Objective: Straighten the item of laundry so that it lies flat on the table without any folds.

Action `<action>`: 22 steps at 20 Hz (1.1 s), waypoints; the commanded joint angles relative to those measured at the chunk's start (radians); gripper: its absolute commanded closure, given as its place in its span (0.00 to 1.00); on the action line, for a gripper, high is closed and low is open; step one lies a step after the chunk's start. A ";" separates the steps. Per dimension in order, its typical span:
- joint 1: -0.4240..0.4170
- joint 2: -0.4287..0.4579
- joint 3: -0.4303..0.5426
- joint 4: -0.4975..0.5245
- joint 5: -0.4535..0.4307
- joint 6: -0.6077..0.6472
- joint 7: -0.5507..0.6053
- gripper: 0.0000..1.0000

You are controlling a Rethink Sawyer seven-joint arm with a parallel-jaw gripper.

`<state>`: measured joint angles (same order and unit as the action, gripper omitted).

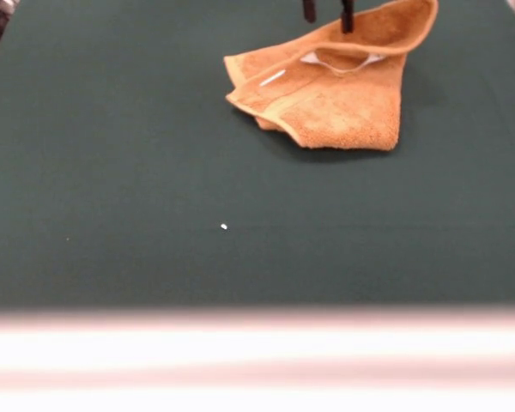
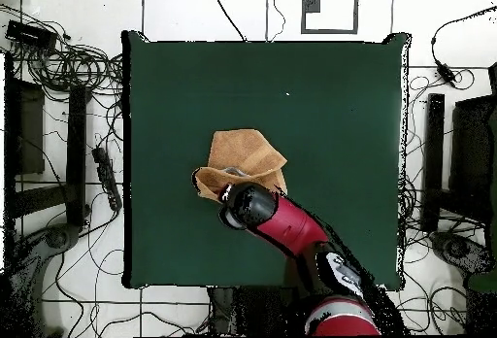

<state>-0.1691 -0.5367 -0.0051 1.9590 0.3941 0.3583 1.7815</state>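
Towel (image 1: 343, 94) lies crumpled on worktop (image 1: 112, 189); end effector (image 1: 328, 13), fingers parted, hovers above its far fold. Soft, limp terry suits a corner pinch directly below.

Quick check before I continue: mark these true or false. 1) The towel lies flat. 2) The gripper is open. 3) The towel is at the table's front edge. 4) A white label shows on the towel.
1) False: the towel is folded over itself, one edge raised.
2) True: the gripper has its two fingers apart, above the raised edge.
3) False: it lies far back on the table.
4) True: the label shows near the left fold.
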 commanded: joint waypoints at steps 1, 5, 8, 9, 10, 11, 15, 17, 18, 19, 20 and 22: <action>0.007 -0.008 0.169 0.082 0.106 -0.010 0.258 0.00; 0.029 -0.013 0.172 0.074 0.135 -0.013 0.276 0.00; 0.046 -0.018 0.175 0.075 0.159 -0.020 0.293 0.00; 0.047 -0.017 0.179 0.079 0.168 -0.028 0.296 0.00; 0.046 -0.012 0.183 0.080 0.175 -0.039 0.297 0.00; 0.046 -0.007 0.186 0.082 0.181 -0.050 0.298 0.00; 0.072 0.010 0.167 0.065 0.197 -0.049 0.305 0.00; 0.094 0.020 0.155 0.059 0.200 -0.036 0.306 0.00; 0.102 0.026 0.146 0.054 0.198 -0.020 0.303 0.00; 0.122 0.032 0.135 0.044 0.199 0.002 0.308 0.00; 0.126 0.036 0.133 0.044 0.200 0.012 0.305 0.00; 0.140 0.037 0.136 0.055 0.215 0.012 0.318 0.00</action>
<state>-0.0953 -0.5642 0.0500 1.9966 0.5254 0.3581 1.7830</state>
